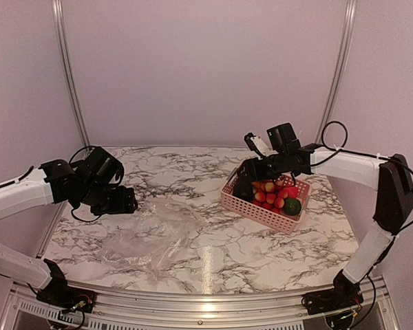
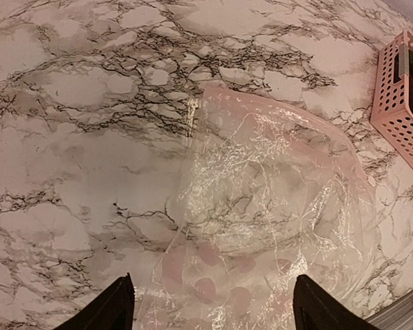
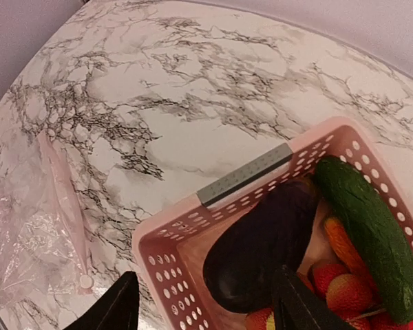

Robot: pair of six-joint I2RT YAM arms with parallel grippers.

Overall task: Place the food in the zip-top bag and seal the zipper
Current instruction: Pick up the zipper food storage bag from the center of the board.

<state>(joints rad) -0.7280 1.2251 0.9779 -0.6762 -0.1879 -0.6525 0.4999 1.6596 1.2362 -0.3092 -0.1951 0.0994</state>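
The clear crinkly zip-top bag (image 1: 155, 237) lies flat on the marble table, also in the left wrist view (image 2: 275, 206) and at the left edge of the right wrist view (image 3: 27, 240). My left gripper (image 2: 210, 306) is open and empty, hovering over the bag's near part. The food sits in the pink basket (image 1: 265, 206): a dark aubergine (image 3: 268, 247), a green cucumber (image 3: 368, 227), red and yellow fruits and a round green piece (image 1: 292, 206). My right gripper (image 3: 206, 302) is open above the basket's corner, one finger outside the wall, one over the aubergine. The zipper shows as a pink strip along the bag's edge.
The pink basket (image 3: 172, 240) has a grey strip on its rim (image 3: 244, 175). The basket's corner shows at the right of the left wrist view (image 2: 399, 103). The table's near edge with a metal rail (image 1: 206, 302) runs along the front.
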